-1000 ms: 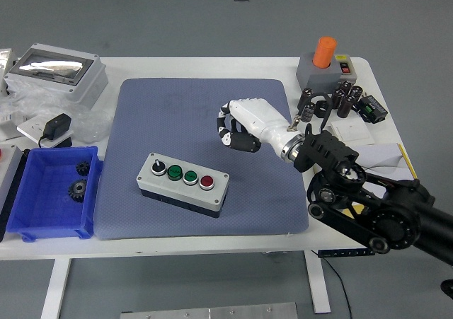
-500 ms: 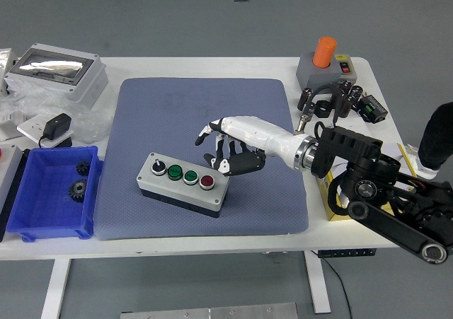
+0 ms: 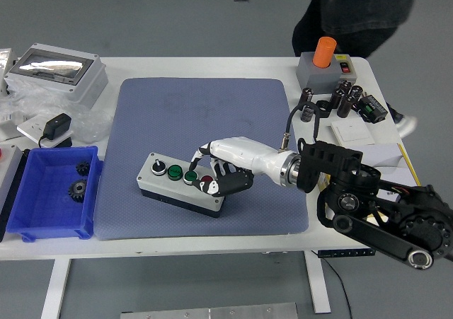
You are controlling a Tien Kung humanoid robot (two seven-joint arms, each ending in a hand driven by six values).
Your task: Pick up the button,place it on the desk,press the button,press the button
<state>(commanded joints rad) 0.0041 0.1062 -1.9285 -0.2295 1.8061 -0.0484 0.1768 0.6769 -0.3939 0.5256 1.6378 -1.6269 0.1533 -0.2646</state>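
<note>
A grey button box point(image 3: 172, 187) lies on the blue mat point(image 3: 202, 114), left of centre. It has a black knob, two green buttons point(image 3: 174, 170) and a red button point(image 3: 207, 187). My right hand point(image 3: 212, 169) reaches in from the right and is over the box's right end. Its forefinger points down onto the second green button point(image 3: 190, 176); the other fingers are curled above the red button. The hand holds nothing. My left arm is out of view.
A blue bin point(image 3: 49, 192) with black gears stands at the left. A grey enclosure point(image 3: 56, 71) and a black adapter point(image 3: 56, 129) are at the back left. An orange-topped button unit point(image 3: 324, 63) and black parts point(image 3: 347, 100) are at the back right. A person point(image 3: 361, 11) stands behind the table.
My right hand has moved left and down from the mat's middle onto the button box, its forefinger extending. A person has come into view at the top right.
</note>
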